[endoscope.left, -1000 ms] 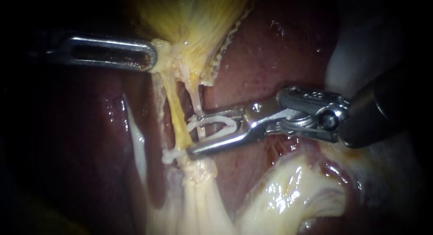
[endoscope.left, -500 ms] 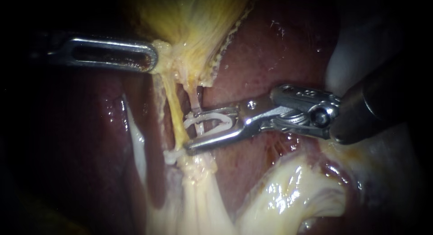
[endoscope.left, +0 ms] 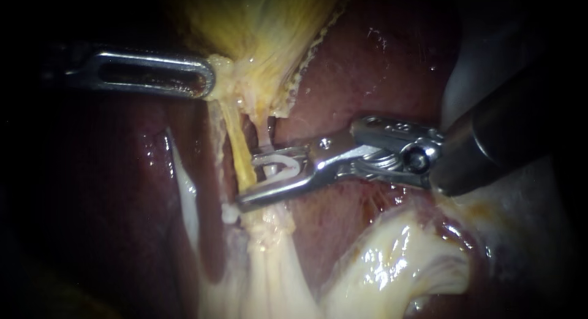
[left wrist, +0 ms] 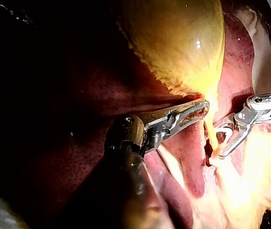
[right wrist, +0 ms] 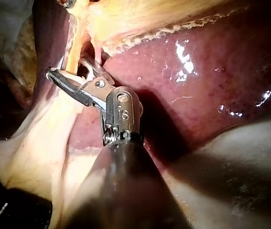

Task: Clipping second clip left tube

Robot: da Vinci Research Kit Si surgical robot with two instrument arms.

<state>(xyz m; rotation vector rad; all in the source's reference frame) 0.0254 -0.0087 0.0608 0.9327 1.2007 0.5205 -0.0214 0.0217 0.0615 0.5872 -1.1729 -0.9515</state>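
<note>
The yellow left tube (endoscope.left: 237, 153) runs down from the gallbladder (endoscope.left: 263, 25), with a thinner pale tube (endoscope.left: 263, 134) just to its right. My right instrument (endoscope.left: 248, 178) holds a white clip (endoscope.left: 280, 166) between its parted jaws. These jaws pass in front of the thin right tube and are reaching around the left one, and the lower jaw tip reaches past the left tube. Another white clip (endoscope.left: 229, 213) sits lower on the left tube. My left instrument (endoscope.left: 208, 80) is shut on tissue at the gallbladder's lower end and holds it taut, as the left wrist view also shows (left wrist: 195, 110).
Dark red liver (endoscope.left: 380, 68) lies behind and on both sides of the tubes. Pale fatty tissue (endoscope.left: 392, 264) bulges below the right instrument's shaft. In the right wrist view the jaws (right wrist: 68, 69) lie across the left tube (right wrist: 75, 52), with liver (right wrist: 197, 71) beside them.
My right instrument has slid left with the clip, further across the tubes, and its lower jaw tip now passes the left tube. The left instrument has held still.
</note>
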